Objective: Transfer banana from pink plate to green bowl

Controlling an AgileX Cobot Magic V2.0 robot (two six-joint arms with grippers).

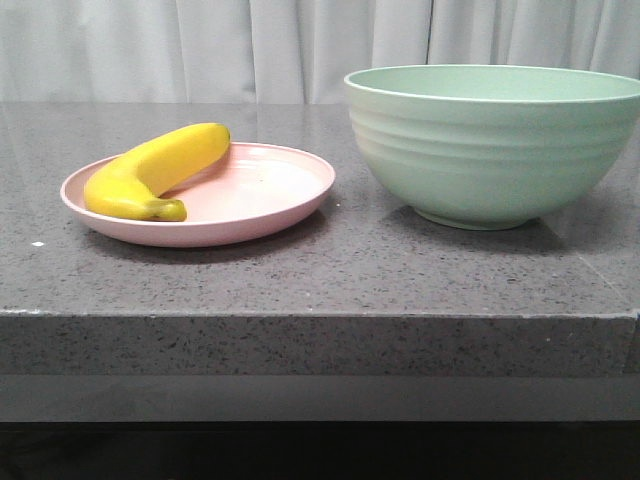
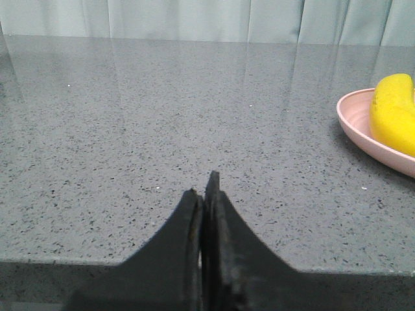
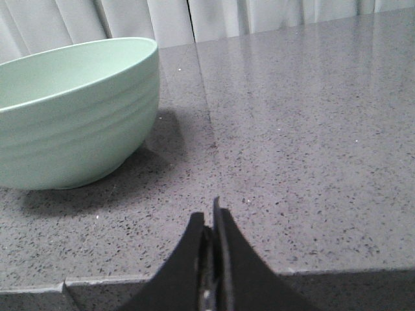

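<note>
Waiting at the near edge of a speckled grey stone countertop (image 1: 300,270), the left gripper (image 2: 207,184) has its black fingers pressed together on nothing, with open counter ahead and the plate off toward the robot's right. A short, plump, glossy yellow banana (image 1: 160,168) lies along the left side of a round, shallow pale-pink plate (image 1: 270,195), its dark stem tip toward the camera. Bare stone separates the plate from a large, deep, ridged mint-green bowl (image 1: 490,140), which looks empty (its floor is hidden). The right gripper (image 3: 214,207) is likewise pinched closed, the bowl near it. The transfer appears not yet begun; the next move likely calls for the left fingers to spread, reach the banana, then clear the bowl's tall rim.
</note>
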